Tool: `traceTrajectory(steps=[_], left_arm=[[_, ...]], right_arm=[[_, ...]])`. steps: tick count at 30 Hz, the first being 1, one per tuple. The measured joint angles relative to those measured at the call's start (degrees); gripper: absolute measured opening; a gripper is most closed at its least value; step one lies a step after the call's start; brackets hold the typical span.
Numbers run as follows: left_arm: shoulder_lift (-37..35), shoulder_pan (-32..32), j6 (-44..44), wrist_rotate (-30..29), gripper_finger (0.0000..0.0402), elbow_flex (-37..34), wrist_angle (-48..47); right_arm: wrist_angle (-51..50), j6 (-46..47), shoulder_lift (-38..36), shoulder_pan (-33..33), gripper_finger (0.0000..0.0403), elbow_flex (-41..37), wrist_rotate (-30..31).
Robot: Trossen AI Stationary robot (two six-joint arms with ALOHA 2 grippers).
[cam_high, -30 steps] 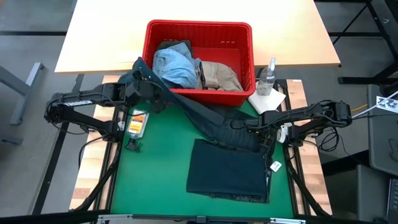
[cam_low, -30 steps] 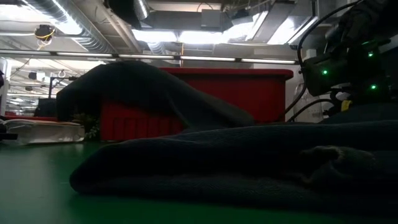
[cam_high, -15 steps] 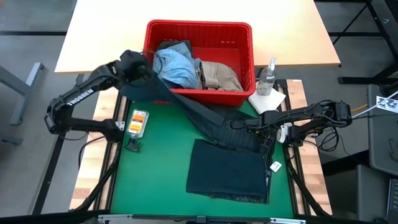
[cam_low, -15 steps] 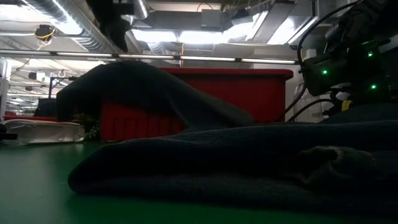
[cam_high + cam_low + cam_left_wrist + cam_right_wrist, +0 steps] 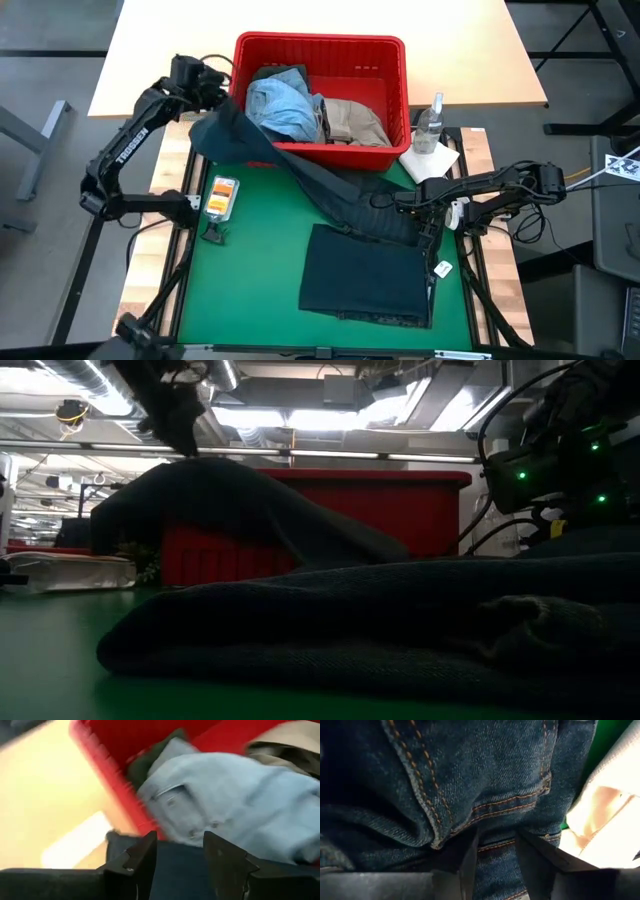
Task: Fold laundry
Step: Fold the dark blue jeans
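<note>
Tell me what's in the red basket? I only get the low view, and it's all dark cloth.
Observer: Light blue denim, a beige piece and a bit of dark green.
Operator: Is the left claw holding the jeans?
Observer: No. The left claw is open and empty, by the basket's left corner.
Operator: Where's the other claw?
Observer: The right claw is on the jeans, at the right side of the green mat.
</note>
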Motion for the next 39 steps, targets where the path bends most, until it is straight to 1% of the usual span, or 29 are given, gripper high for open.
traceTrajectory(steps=[4, 9, 13, 15, 19, 24, 28, 35, 37, 39], left_arm=[[3.2, 4.6, -5.8, 2.3, 0.0156, 0.0, 0.0], [7.0, 6.4, -10.1, 3.5, 0.0156, 0.0, 0.0], [8.3, 7.0, -10.7, 9.7, 0.0156, 0.0, 0.0], [8.3, 7.0, -10.8, 10.9, 0.0156, 0.0, 0.0], [8.2, 7.0, -12.0, 10.0, 0.0156, 0.0, -0.5], [8.2, 7.0, -12.1, 9.6, 0.0151, 0.0, -3.4], [8.2, 7.0, -12.2, 9.5, 0.0119, 0.0, -3.8], [7.6, 7.0, -12.1, 9.2, 0.0019, 0.1, -3.7], [7.0, 6.9, -12.1, 9.0, 0.0011, 0.0, -3.4], [6.1, 6.9, -12.1, 8.8, 0.0014, 0.0, -2.9]], right_arm=[[0.0, -0.1, 0.0, 0.0, 0.0136, 0.0, 0.0], [0.0, -0.1, 0.0, 0.0, 0.0136, 0.0, 0.0], [0.0, -0.1, 0.0, 0.0, 0.0136, 0.0, 0.0], [0.0, -0.1, 0.0, 0.0, 0.0136, 0.0, 0.0], [0.0, 0.0, 0.0, 0.0, 0.0136, 0.0, 0.0], [0.0, 0.0, 0.0, 0.0, 0.0136, 0.0, 0.0], [0.0, 0.0, 0.0, 0.0, 0.0136, 0.0, 0.0], [0.0, 0.0, 0.0, 0.0, 0.0136, 0.0, 0.0], [0.0, 0.0, 0.0, 0.0, 0.0136, 0.0, 0.0], [0.0, 0.0, 0.0, 0.0, 0.0136, 0.0, 0.0]])
